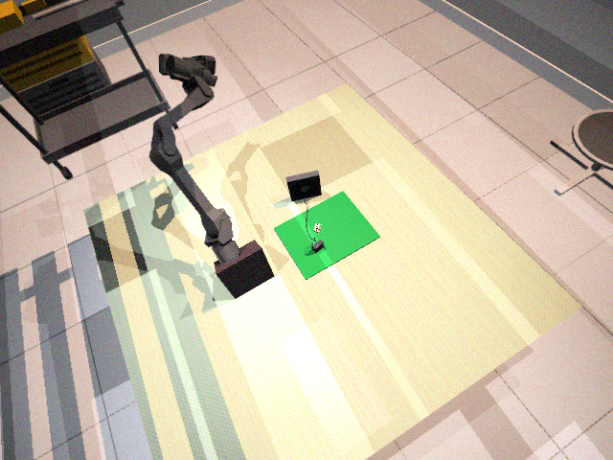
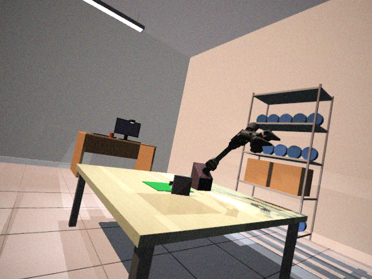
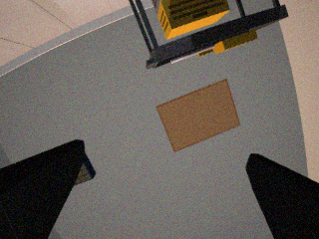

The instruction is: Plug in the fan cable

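Top view, leftmost: the gripper [image 1: 214,71] [image 2: 279,142] [image 3: 169,155] stood high and well apart from the board, its fingers wide apart with nothing between them. The arm [image 1: 191,190] [image 2: 224,153] ran from there down to its dark base block [image 1: 250,274] [image 2: 204,183]. Next came the fan [image 1: 304,186] [image 2: 181,185], upright beside the green board [image 1: 351,218] [image 2: 157,186], its thin cable [image 1: 306,218] running toward the plug [image 1: 317,245] over the near part of the board. Slightly up from the plug was a small pale part [image 1: 317,227], probably the header; its pins were too small to count. The plug looked unseated. Risks, as judged: a descent off line could clip the fan or snag the cable, dragging the plug; a skewed grip could set it down tilted or one pin over; pulling away before the fingers parted could lift it out. No brand, label or writing was legible.
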`<action>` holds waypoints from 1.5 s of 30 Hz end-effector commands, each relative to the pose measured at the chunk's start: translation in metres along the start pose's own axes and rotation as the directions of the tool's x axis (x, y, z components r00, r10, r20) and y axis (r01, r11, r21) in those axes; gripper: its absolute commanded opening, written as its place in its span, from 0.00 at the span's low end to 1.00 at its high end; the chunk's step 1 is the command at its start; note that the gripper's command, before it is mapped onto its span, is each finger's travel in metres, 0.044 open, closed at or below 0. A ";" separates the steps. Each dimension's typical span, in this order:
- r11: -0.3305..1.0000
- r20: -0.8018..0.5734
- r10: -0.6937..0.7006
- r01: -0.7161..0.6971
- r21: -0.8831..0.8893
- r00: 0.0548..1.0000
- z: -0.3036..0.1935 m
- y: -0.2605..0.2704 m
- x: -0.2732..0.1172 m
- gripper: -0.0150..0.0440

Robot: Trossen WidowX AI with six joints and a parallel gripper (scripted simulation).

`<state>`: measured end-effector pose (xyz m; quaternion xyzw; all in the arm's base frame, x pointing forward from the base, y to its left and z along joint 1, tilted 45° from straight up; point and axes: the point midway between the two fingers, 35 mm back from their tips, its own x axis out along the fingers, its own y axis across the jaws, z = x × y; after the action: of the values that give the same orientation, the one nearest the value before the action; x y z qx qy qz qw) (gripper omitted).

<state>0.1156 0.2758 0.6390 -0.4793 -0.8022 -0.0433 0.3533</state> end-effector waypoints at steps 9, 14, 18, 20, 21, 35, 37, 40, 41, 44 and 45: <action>0.514 0.043 0.462 -0.307 0.801 0.886 0.015 0.169 -0.081 1.00; 0.189 0.075 0.595 -0.229 0.955 0.801 0.025 0.218 -0.123 1.00; -0.038 0.120 0.688 -0.129 0.991 0.716 0.034 0.248 -0.168 1.00; -0.157 0.137 0.728 -0.031 0.987 0.671 0.039 0.263 -0.189 1.00; -0.211 0.146 0.747 0.024 0.977 0.649 0.042 0.270 -0.199 1.00; -0.400 0.316 0.900 0.859 0.319 0.302 0.094 0.331 -0.364 1.00; -0.333 0.344 0.903 0.925 0.184 0.257 0.102 0.333 -0.387 1.00; -0.201 0.389 0.901 0.979 -0.023 0.194 0.116 0.334 -0.419 1.00; -0.151 0.404 0.898 0.984 -0.090 0.175 0.121 0.334 -0.430 1.00; 0.013 0.450 0.885 0.960 -0.281 0.120 0.136 0.331 -0.460 1.00; 0.066 0.463 0.881 0.943 -0.327 0.098 0.140 0.329 -0.470 1.00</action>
<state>0.4432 0.1966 0.2138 -0.2291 -0.3494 -0.3858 -0.8225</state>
